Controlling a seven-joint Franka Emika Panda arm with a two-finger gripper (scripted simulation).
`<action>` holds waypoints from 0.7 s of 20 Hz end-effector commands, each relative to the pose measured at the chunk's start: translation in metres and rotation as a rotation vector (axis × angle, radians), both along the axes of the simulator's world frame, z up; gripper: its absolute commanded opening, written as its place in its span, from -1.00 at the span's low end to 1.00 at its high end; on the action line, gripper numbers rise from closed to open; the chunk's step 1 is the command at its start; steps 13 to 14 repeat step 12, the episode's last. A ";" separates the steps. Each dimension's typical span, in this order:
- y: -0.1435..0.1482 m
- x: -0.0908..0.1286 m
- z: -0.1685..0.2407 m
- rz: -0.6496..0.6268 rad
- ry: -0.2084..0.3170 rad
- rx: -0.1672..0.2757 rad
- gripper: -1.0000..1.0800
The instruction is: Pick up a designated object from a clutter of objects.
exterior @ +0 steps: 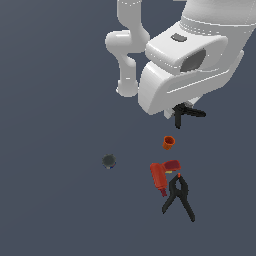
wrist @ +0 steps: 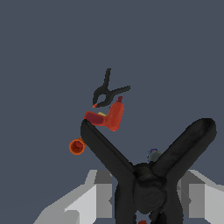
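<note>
While the arm fills the exterior view's top, we see the small clamp (exterior: 186, 114) under it, apart from the orange cup (exterior: 169, 142). Wrist view: jaws clamped on the small clamp (wrist: 148, 175), above the worktop (wrist: 43, 65).

The exterior view looks down from high, far off, past the white arm. The wrist view sits close above the held small black spring clamp (wrist: 148, 175). Both share the red power drill (exterior: 161, 177) (wrist: 109, 117) and small orange cup (exterior: 169, 143) (wrist: 77, 146).
</note>
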State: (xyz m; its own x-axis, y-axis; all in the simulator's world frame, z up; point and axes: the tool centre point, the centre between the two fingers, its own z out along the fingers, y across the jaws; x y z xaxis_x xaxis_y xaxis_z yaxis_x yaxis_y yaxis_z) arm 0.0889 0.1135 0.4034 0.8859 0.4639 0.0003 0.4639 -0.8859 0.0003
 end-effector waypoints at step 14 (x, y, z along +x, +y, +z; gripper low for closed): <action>0.018 0.009 0.022 -0.001 0.000 0.000 -1.00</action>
